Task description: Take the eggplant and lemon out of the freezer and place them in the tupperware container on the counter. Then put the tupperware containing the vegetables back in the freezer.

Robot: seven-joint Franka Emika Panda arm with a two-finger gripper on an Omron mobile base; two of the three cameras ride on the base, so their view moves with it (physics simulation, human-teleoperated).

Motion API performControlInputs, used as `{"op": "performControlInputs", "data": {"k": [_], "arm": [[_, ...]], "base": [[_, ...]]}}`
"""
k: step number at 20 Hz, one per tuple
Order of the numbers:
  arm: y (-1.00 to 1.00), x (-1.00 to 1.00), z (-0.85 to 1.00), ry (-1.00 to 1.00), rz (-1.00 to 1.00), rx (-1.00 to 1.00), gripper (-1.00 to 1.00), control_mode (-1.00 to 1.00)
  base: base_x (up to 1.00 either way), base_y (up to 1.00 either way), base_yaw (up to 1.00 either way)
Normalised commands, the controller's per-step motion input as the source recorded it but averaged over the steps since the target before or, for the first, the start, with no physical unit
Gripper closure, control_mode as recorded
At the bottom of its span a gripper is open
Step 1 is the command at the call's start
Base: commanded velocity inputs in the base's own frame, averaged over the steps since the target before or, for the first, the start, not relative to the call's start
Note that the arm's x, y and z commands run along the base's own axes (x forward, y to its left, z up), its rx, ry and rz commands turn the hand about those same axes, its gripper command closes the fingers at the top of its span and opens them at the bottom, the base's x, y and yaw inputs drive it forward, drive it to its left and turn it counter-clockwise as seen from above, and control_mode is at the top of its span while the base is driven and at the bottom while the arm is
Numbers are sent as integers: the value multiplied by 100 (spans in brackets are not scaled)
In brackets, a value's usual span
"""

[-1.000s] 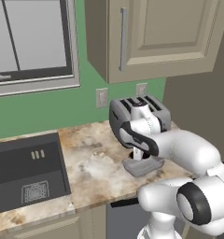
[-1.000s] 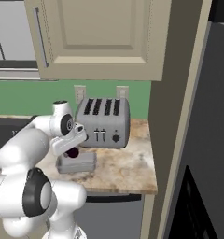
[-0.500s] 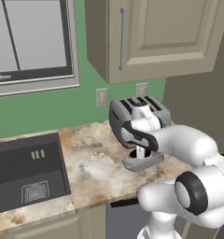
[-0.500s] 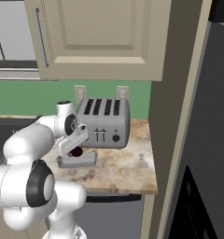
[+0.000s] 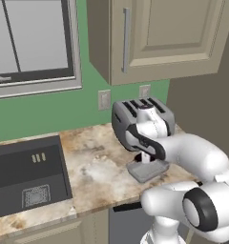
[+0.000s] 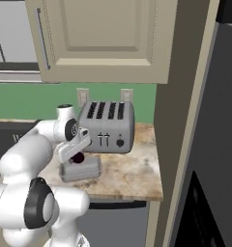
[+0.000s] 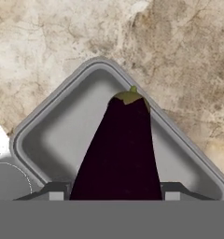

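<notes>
My gripper [image 7: 115, 191] is shut on the dark purple eggplant [image 7: 118, 149], green cap pointing away from the hand. It hangs just above the grey tupperware container [image 7: 53, 135], which sits on the marbled counter [image 7: 179, 56] in front of the toaster. From the right base view the eggplant [image 6: 78, 157] shows as a dark lump under the hand, over the tupperware container [image 6: 81, 169]. The left base view has the tupperware container [image 5: 147, 170] below the gripper [image 5: 145, 157]. The lemon is out of view. A tall grey appliance front [image 6: 212, 125] stands at the right; I cannot tell if it is the freezer.
The silver four-slot toaster [image 5: 142, 116] [image 6: 106, 128] stands right behind the container. A dark sink [image 5: 26, 171] lies to the left, with bare counter [image 5: 95, 157] between. Beige wall cabinets [image 6: 103, 38] hang overhead. A tall beige panel [image 6: 181, 120] ends the counter on the right.
The arm's elbow has swung outward and the hand has sunk a little over the container. The eggplant stays in the grip; the container has shifted a little and the toaster has not moved.
</notes>
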Motion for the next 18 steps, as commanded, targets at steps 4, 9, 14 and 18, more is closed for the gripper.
{"op": "performControlInputs", "data": {"k": [4, 9, 14, 18], "arm": [[0, -16, 0, -1, 0, 0, -100, -100], [0, -5, 0, -3, 0, 0, -100, -100], [0, -7, 0, -8, 0, 0, -100, -100], [0, -20, 26, -15, 0, 0, -100, -100]], "base": [[0, 0, 0], [0, 0, 0], [0, 0, 0], [0, 0, 0]]}}
